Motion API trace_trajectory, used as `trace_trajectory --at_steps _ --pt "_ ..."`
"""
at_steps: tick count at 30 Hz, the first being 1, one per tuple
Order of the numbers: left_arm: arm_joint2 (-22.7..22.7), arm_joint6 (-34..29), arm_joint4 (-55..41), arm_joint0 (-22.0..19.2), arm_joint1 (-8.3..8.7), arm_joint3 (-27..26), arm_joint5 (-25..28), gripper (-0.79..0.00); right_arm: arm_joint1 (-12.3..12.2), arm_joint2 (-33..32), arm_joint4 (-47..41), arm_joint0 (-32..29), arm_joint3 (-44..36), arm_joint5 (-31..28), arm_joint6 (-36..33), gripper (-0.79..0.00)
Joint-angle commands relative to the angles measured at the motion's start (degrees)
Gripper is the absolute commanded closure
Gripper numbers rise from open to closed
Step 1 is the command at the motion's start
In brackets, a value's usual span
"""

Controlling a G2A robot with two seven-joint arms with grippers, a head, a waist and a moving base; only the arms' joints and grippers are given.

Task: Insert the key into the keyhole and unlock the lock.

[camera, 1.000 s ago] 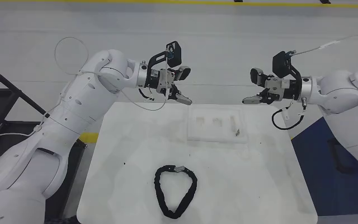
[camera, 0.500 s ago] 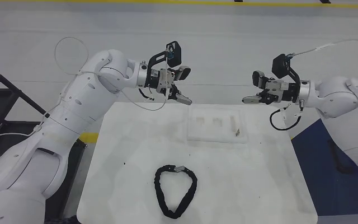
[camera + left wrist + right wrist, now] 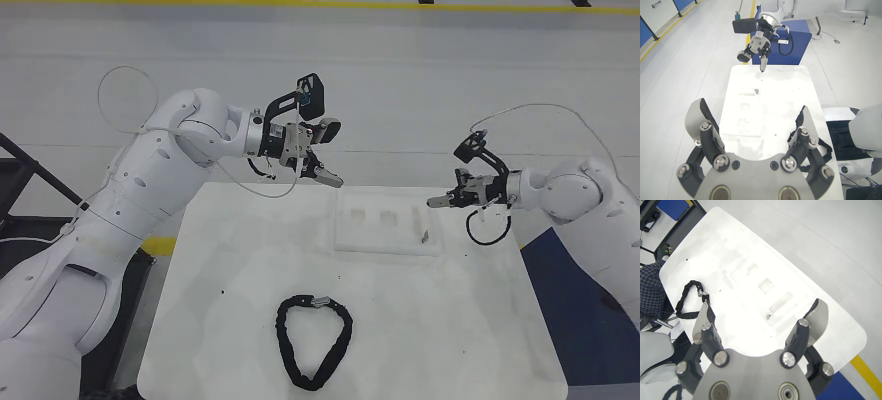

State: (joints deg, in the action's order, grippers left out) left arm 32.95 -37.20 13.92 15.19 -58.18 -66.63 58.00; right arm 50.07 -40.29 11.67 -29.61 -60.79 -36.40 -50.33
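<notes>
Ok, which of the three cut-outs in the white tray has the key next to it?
The long narrow cut-out at the end of the tray nearest the right gripper: the key lies at its end. The other two are smaller squares.

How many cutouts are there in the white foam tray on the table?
3, in a row along the tray: a small cutout at one end, a middle cutout, and a long cutout at the other end, with the key lying by it.

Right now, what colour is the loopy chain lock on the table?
The chain lock is black, with a small silver lock body; the top view shows it best.
</notes>
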Motion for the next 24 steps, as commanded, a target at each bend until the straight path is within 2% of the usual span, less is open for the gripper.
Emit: trace_trajectory --at_steps 1,4,7,15,24 --pt "0.0 0.0 -0.01 0.0 0.0 0.0 0.0 -0.785 0.82 1.38 0.78 0.56 1.45 3.45 -1.37 -0.785" --pt "0.0 0.0 -0.01 0.0 0.0 0.0 0.0 -0.785 2.48 3.73 0.67 1.27 4.03 8.39 -3.47 -0.785" --pt "0.0 0.0 -0.01 0.0 0.0 0.0 0.0 -0.785 4.2 5.65 -0.62 1.88 6.71 10.97 -5.07 -0.785" --pt "0.0 0.0 -0.01 0.0 0.0 0.0 0.0 -0.785 8.43 9.3 -3.89 3.08 12.86 15.71 -8.38 -0.785" --pt "0.0 0.0 -0.01 0.0 0.0 0.0 0.0 -0.785 12.6 11.99 -4.9 3.56 18.0 21.9 -8.78 -0.785"
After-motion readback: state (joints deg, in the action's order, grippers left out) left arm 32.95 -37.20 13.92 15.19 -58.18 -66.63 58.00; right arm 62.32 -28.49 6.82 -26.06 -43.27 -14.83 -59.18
